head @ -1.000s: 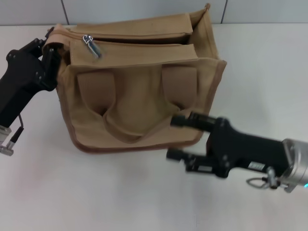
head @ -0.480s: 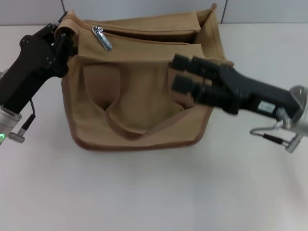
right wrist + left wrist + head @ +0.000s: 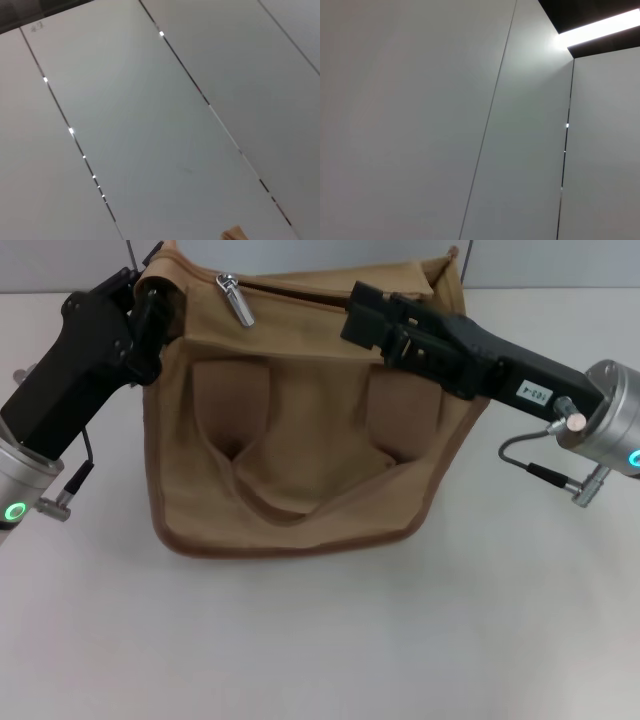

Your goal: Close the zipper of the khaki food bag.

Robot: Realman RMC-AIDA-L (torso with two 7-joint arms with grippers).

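The khaki food bag stands on the white table in the head view, one looped handle hanging down its front. The zipper runs along its top, with the silver slider and pull tab near the left end. My left gripper is shut on the bag's top left corner. My right gripper is open over the bag's top edge, right of the middle and well right of the slider. A scrap of tan fabric shows in the right wrist view. The left wrist view shows wall panels and a ceiling light.
The white table stretches in front of the bag and to both sides. A grey panelled wall stands close behind the bag. Cables hang from both wrists.
My right gripper has risen from low in front of the bag to its top edge. My left gripper has moved up and right, tilting the bag's top left corner up with it.
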